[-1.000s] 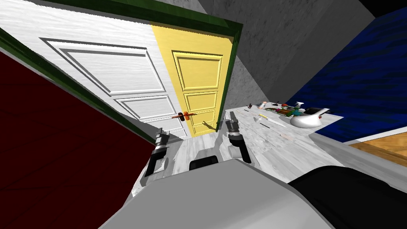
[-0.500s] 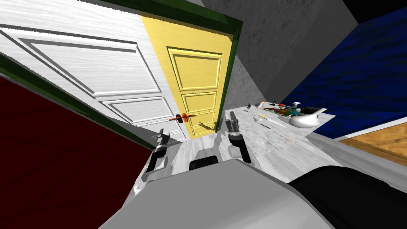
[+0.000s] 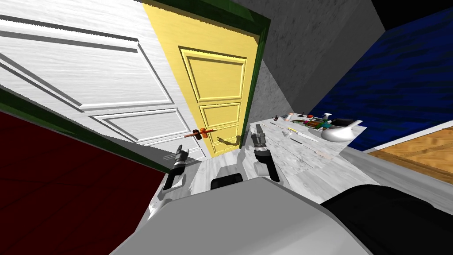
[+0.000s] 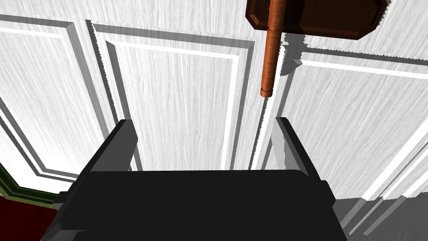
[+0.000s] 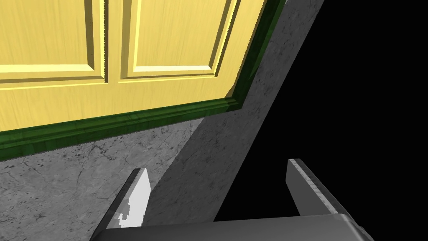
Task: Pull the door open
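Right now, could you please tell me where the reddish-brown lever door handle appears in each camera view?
Head view: the reddish-brown lever handle sits at the seam between the white panelled door and the yellow panelled door.
Left wrist view: it hangs from a dark plate just beyond the open left gripper.
Right wrist view: this camera faces the yellow door's corner instead.
Shared landmark: the green door frame, present in all three views.

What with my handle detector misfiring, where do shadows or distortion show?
Head view: wide lens splays the white door and yellow door; the robot's arm casts a dark shadow on the yellow one. Left wrist view: jagged grey shadow beside the handle. Right wrist view: shaded band on the grey wall.
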`<state>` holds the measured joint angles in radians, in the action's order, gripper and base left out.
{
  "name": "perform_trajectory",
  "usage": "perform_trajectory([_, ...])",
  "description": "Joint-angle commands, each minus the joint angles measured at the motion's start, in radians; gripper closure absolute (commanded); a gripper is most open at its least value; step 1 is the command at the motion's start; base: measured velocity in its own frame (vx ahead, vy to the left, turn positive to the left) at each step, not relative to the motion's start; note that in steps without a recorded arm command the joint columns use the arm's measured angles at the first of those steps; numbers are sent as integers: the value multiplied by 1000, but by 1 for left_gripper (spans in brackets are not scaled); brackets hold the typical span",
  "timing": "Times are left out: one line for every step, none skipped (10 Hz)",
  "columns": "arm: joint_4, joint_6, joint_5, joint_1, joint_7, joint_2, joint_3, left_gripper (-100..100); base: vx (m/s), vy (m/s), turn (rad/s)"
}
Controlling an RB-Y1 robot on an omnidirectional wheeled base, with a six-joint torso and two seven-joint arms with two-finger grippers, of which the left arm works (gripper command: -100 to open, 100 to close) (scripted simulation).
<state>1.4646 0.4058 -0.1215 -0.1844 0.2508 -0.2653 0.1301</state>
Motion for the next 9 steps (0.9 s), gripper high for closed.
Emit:
perform_trajectory([-48, -3, -6, 20, 10, -16, 5, -100, 87, 31, -62])
perform_trajectory([-48, -3, -6, 20, 10, -16, 5, -100, 54, 21, -27])
perform_trajectory([-68, -8, -8, 28, 12, -20, 7, -100, 48, 12, -32])
perform_trajectory([-107, -16, -12, 44, 18, -30, 11, -100, 105, 33, -106])
perform_trajectory([-125, -20, -14, 51, 20, -35, 13, -100, 128, 34, -93])
perform_trajectory([-141, -23, -16, 57, 22, -38, 15, -100, 111, 21, -38])
perform_trajectory([-157, -27, -18, 64, 24, -42, 16, -100, 82, 24, -34])
perform_trajectory([-184, -33, -21, 75, 28, -49, 19, -100, 104, 29, -82])
perform_trajectory([-206, -37, -23, 84, 31, -54, 22, -100, 140, 29, -84])
